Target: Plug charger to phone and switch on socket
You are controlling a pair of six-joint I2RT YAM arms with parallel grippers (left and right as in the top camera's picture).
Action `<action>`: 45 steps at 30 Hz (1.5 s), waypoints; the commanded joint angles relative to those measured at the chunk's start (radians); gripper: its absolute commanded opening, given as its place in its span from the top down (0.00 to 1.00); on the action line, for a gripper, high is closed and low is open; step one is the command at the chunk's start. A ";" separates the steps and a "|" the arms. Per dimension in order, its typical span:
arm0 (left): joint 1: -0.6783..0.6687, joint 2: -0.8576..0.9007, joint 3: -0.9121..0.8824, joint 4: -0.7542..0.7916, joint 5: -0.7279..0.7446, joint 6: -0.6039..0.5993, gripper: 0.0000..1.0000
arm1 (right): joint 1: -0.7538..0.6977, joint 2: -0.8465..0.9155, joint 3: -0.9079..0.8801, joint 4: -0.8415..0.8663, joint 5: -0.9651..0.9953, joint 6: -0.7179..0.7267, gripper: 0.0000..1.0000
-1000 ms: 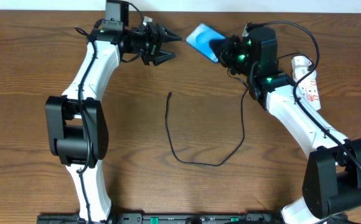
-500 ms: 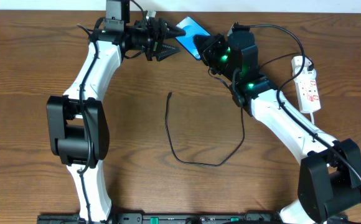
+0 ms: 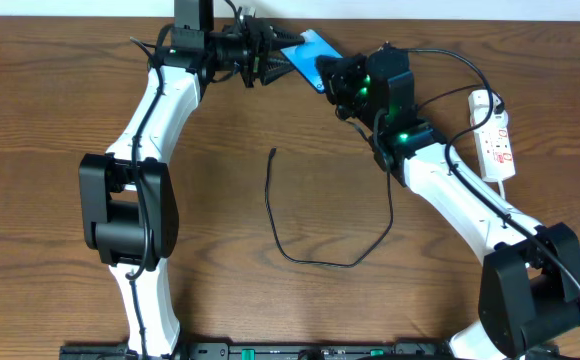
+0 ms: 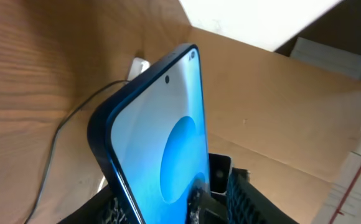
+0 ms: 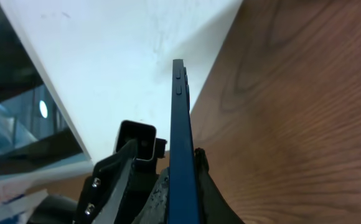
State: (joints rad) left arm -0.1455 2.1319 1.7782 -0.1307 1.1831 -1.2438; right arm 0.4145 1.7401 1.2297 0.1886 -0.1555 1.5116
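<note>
The phone, with a blue screen, is held in the air over the back of the table between both grippers. My right gripper is shut on its right end; in the right wrist view the phone stands edge-on between the fingers. My left gripper is part open around its left end; in the left wrist view the screen fills the frame between the jaws. The black charger cable lies looped on the table, with its plug tip free. The white socket strip lies at the right.
The table's back edge and a white wall run just behind the phone. The socket strip's white cord trails toward the front right. The right arm lies over the far end of the charger cable.
The right gripper carried the phone leftward along the back edge. The left gripper moved right to meet it and closed partway around the phone's left end.
</note>
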 commanded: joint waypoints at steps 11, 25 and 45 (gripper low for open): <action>-0.029 -0.015 0.006 0.231 0.114 -0.254 0.58 | 0.035 -0.006 0.023 0.034 -0.005 0.119 0.98; -0.044 -0.015 0.006 0.294 0.114 -0.303 0.60 | 0.059 -0.006 0.023 0.055 -0.035 0.119 0.98; -0.044 -0.015 0.006 0.294 0.111 -0.340 0.92 | 0.064 -0.006 0.023 0.054 -0.064 0.114 0.81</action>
State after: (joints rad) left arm -0.1665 2.1323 1.7607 0.1440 1.2770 -1.5528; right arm 0.4335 1.7329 1.2556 0.2569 -0.1032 1.6661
